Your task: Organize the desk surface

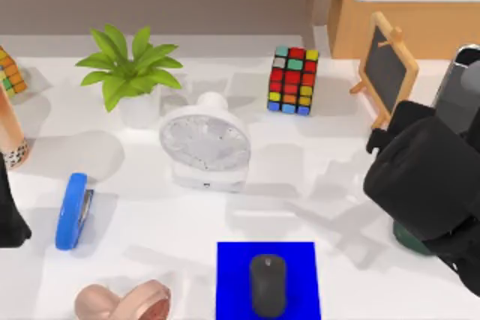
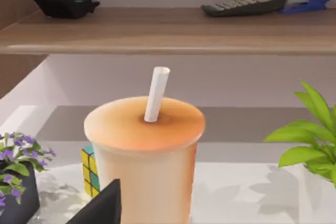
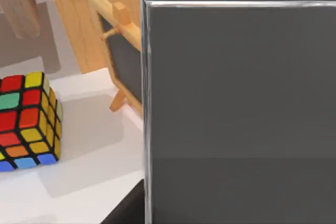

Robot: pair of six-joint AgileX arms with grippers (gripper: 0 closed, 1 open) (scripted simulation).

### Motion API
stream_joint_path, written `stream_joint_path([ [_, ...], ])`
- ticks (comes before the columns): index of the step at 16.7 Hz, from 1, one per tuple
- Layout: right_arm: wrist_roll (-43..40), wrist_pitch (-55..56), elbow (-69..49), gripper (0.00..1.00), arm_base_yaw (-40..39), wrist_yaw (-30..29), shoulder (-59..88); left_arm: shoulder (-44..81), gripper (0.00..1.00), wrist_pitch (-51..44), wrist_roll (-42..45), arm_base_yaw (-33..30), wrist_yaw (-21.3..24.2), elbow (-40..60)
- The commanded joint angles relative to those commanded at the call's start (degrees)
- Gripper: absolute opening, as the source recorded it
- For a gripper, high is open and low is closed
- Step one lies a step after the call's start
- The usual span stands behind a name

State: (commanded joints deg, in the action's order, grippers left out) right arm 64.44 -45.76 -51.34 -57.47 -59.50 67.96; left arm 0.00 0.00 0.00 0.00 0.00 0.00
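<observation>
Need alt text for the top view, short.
White desk surface seen from above, with a white desk fan at its centre and a black mouse on a blue mat at the near edge. Around them: potted plant, Rubik's cube, small easel chalkboard, blue stapler. The black right arm looms at the right edge.
</observation>
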Motion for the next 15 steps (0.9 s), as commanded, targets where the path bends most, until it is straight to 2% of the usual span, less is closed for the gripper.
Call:
stream_joint_path([
  [8, -5.9, 12.2, 4.7, 0.0, 10.3, -0.2, 7.9, 0.0, 1.0, 0.0, 0.0, 0.0, 0.0, 0.0],
  [14, -6.7, 13.4, 4.6, 0.0, 11.4, -0.2, 9.3, 0.0, 1.0, 0.0, 0.0, 0.0, 0.0, 0.0],
  [15, -6.7, 13.4, 4.6, 0.08, 11.4, -0.2, 9.3, 0.0, 1.0, 0.0, 0.0, 0.0, 0.0, 0.0],
])
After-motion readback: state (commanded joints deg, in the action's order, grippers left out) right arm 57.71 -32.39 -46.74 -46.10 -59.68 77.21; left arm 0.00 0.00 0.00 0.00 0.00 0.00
